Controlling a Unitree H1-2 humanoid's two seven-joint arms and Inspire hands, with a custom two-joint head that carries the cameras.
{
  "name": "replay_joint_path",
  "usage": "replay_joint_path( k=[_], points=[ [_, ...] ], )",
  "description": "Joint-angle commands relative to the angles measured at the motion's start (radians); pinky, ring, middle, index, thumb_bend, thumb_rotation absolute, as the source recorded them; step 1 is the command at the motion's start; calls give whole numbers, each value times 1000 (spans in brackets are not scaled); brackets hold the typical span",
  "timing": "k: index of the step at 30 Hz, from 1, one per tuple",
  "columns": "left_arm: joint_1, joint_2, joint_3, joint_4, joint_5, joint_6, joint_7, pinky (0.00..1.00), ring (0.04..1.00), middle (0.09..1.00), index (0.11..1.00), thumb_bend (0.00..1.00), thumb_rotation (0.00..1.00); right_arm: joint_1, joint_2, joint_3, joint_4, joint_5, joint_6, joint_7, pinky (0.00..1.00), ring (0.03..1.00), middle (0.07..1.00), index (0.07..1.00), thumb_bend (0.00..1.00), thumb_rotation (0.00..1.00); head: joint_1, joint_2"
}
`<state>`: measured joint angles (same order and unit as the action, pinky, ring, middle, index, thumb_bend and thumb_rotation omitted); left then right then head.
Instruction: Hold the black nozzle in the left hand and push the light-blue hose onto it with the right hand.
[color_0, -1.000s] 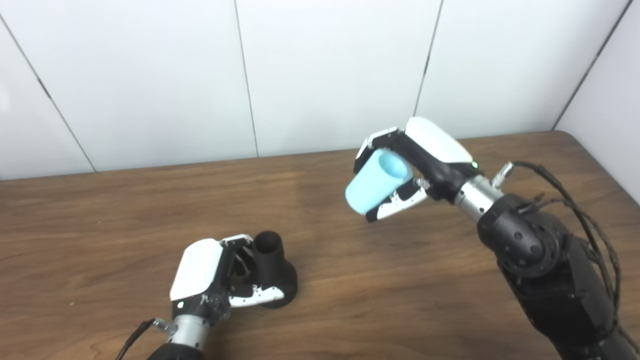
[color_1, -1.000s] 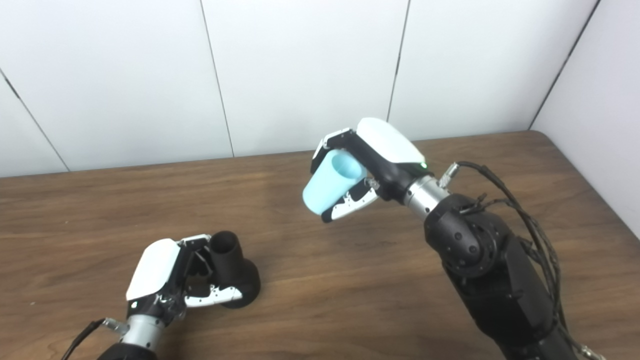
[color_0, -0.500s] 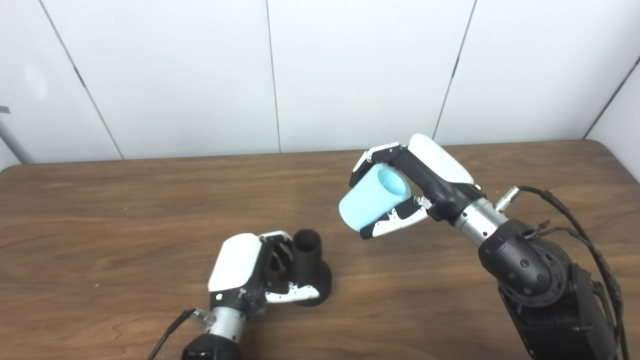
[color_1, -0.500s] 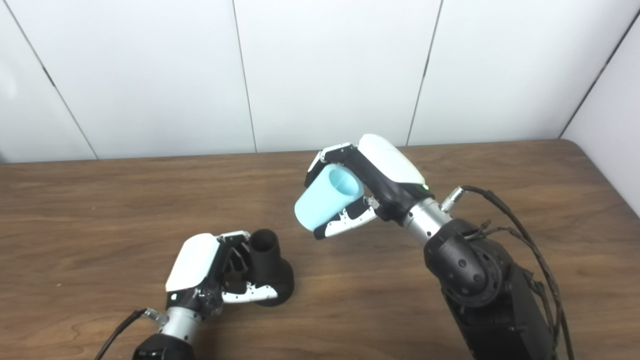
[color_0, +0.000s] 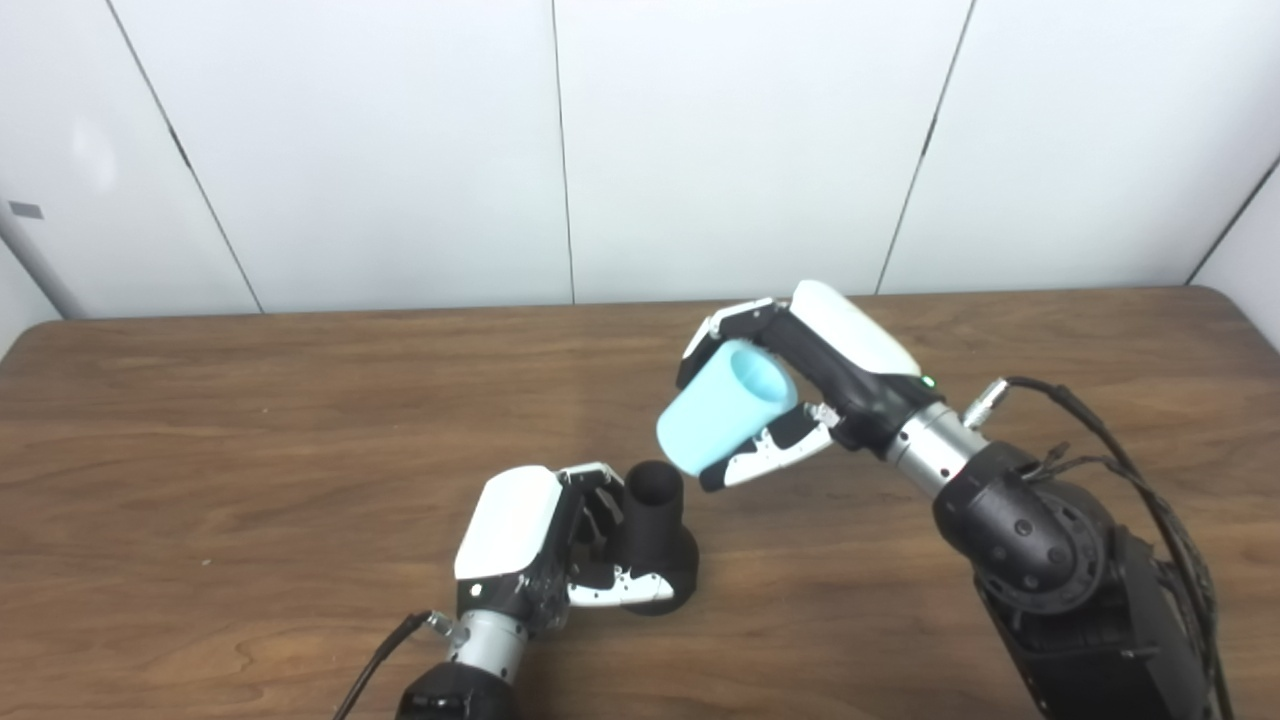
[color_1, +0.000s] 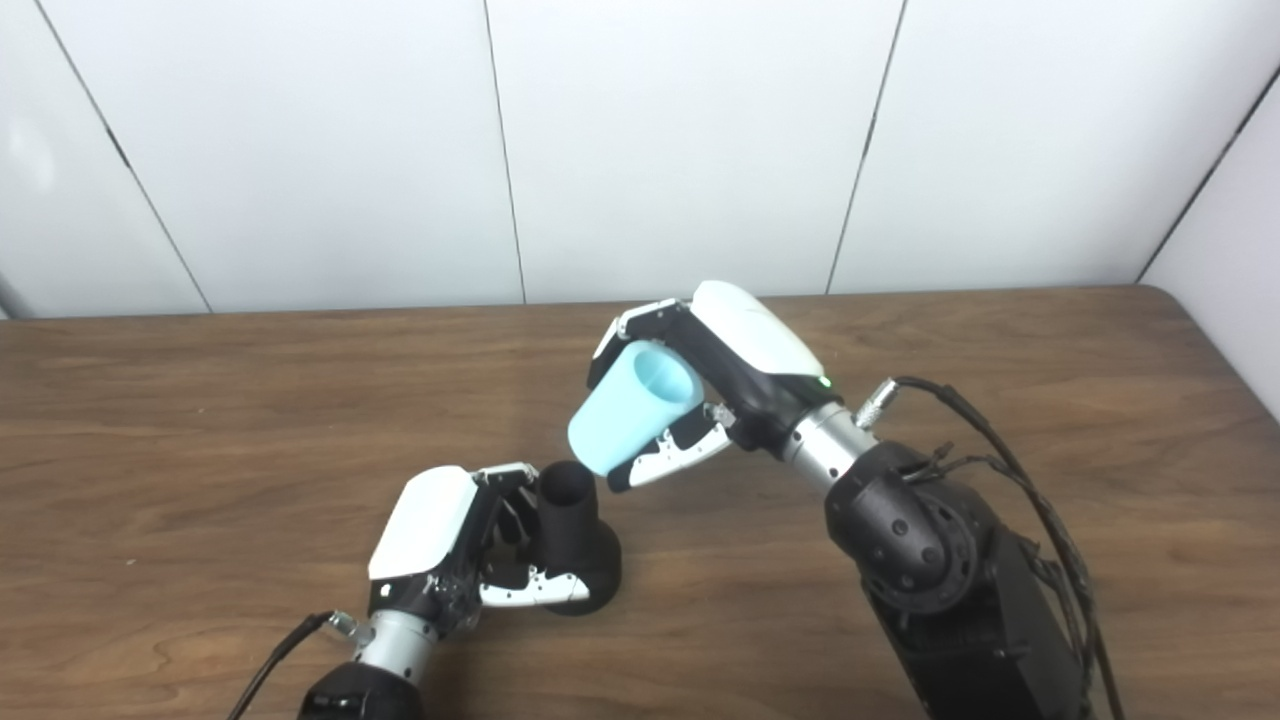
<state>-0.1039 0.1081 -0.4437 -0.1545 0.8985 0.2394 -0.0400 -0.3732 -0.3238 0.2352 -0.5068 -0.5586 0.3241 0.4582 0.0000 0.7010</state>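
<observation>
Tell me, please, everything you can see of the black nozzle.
The black nozzle is matte, plastic-looking, with a narrow upright tube and open round mouth above a wider flared base. It stands upright on the wooden table, near the front middle. The left hand is wrapped around it from the left, thumb across the base. The light-blue hose, held in the right hand, hangs tilted just above-right, not yet on it.

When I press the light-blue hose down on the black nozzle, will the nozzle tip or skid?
Tipping looks unlikely: the black nozzle stands upright on a flared base wider than its neck, and the left hand wraps it. It might skid, since the wooden table looks smooth. The light-blue hose, in the right hand, keeps its round mouth, so probably fairly stiff.
</observation>
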Motion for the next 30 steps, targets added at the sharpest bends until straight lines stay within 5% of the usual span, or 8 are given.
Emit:
replay_joint_path(
  k=[1, 22, 30],
  points=[
    [30, -3, -28, 28, 10, 37, -72, 396, 407, 426, 500, 501, 0, -44, -9, -1, -2, 0, -40, -9, 341, 400, 529, 470, 498, 0, 0, 2],
    [20, -4, -48, 34, 18, 59, -72, 414, 420, 440, 485, 504, 0, -32, -47, -16, 3, 58, -50, 9, 309, 412, 554, 476, 492, 0, 13, 15],
    [24, -8, -49, 33, 12, 58, -65, 410, 423, 441, 485, 504, 0, -39, -52, -31, -52, 84, 16, 50, 340, 402, 548, 481, 495, 0, 17, 19]
  ],
)
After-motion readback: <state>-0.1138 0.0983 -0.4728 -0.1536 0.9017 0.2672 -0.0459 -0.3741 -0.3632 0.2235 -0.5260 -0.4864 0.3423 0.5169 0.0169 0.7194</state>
